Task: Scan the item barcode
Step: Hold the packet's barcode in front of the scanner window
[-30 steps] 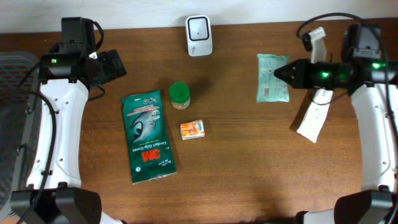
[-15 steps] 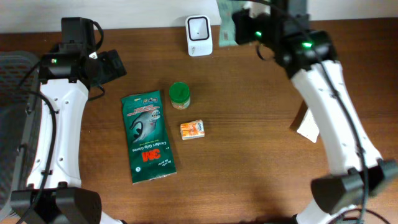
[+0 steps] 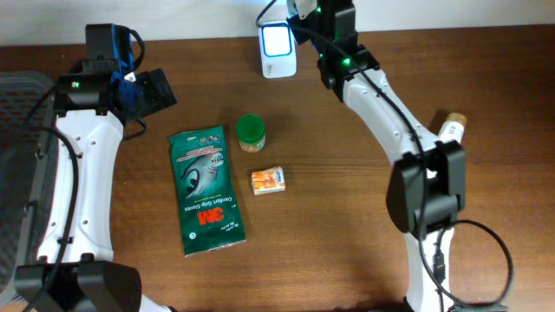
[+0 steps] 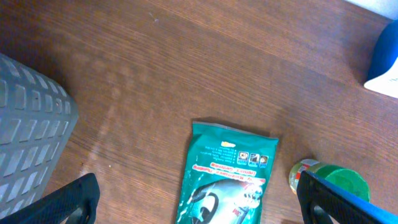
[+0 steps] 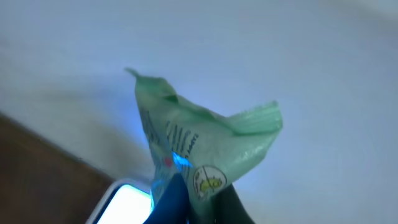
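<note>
Right gripper (image 5: 198, 202) clenched on one edge of the green packet (image 5: 205, 140), which juts crumpled beyond its fingertips, lit scanner (image 5: 124, 202) just beside them; risk: creased film or barcode turned away gives no read, thin pinch may slip.

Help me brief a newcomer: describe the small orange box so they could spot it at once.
On the brown wooden table, look right of the long green 3M packet. The small orange box lies just below the green-capped jar in the overhead view, the only orange thing there.
</note>
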Motion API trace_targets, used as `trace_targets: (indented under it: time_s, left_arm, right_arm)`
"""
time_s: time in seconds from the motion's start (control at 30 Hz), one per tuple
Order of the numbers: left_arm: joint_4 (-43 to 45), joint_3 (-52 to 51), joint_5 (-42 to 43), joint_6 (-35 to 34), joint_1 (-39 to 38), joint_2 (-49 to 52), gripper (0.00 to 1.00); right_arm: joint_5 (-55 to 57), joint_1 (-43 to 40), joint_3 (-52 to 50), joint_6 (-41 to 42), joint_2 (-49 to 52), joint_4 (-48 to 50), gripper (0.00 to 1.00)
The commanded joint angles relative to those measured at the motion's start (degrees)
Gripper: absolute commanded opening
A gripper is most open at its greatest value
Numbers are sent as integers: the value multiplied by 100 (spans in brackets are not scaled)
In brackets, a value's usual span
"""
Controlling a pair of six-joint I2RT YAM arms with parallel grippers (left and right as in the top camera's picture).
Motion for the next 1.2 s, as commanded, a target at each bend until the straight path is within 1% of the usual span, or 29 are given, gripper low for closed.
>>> trace_targets:
  time_s: [0.0,0.1,0.13,0.23,0.33,0.5,0.6,0.83,1.17]
  left_arm:
    - [15,57,20,87,15,-15,99]
    - [15,57,17,87,15,-15,99]
    - [15,57,17,87,15,-15,99]
    - [15,57,17,87,15,-15,99]
    - [15,57,17,87,15,-15,99]
    - [15,57,17,87,15,-15,99]
    - [15,57,17,87,15,-15,99]
    - [15,57,17,87,15,-15,99]
    - [15,57,17,87,15,-15,99]
  right_arm:
    - [-258,33,79,-826,415,745,4]
    - [-527,39,79,-1165,734,1650,4]
    - [-546,59,79,-1392,859,1902,4]
    - [-544,101,81,-2127,1152,2184,4]
    - [-588,138,81,-2494,1370,2267,4]
    - [-638,173,81,-2490,1554,2570,4]
    - [-647,177,81,-2492,1563,2590,4]
    - [-649,177,81,-2577,1563,3082,4]
    - [-883,177,81,-2573,1563,3228,4]
